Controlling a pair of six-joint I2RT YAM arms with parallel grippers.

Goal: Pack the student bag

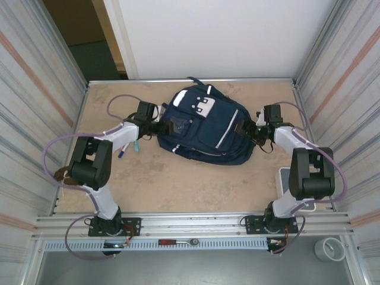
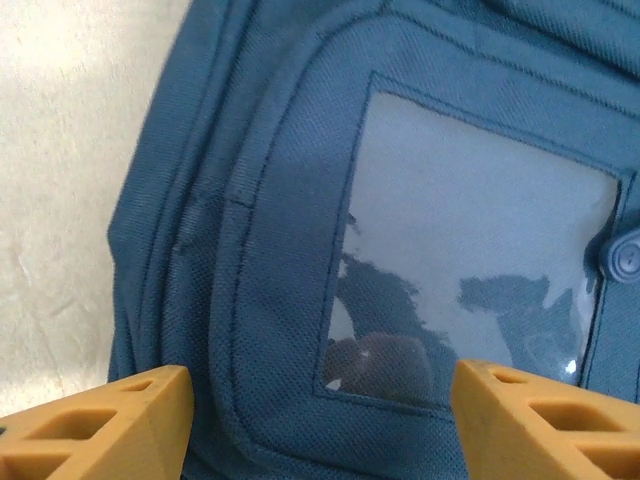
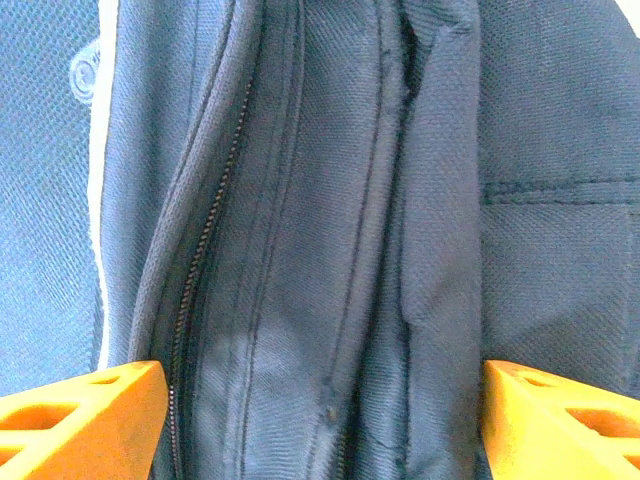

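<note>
Tabletop [image 1: 178, 178] of pale beige carries the student bag [image 1: 202, 127] at its far middle, lying flat with the front pockets up and the white top patch [image 1: 202, 105] towards the back wall. The bag lies between the two arms. The left end effector [image 1: 168, 126] is at the bag's left edge and the right end effector [image 1: 242, 129] at its right edge. In the left wrist view the orange fingers [image 2: 100, 420] stand wide apart, open, over a stitched corner of the bag with a clear window pocket [image 2: 470, 260] and a round snap button [image 2: 627, 258] beside it; bare tabletop shows to the left of the fabric. In the right wrist view the fingers [image 3: 80, 415] are also spread wide, open, over the bag's folded side, where a closed zip [image 3: 205, 260] runs down between seams. A few pens [image 1: 129, 147] lie on the tabletop just beside the left arm, near the bag's left edge.
</note>
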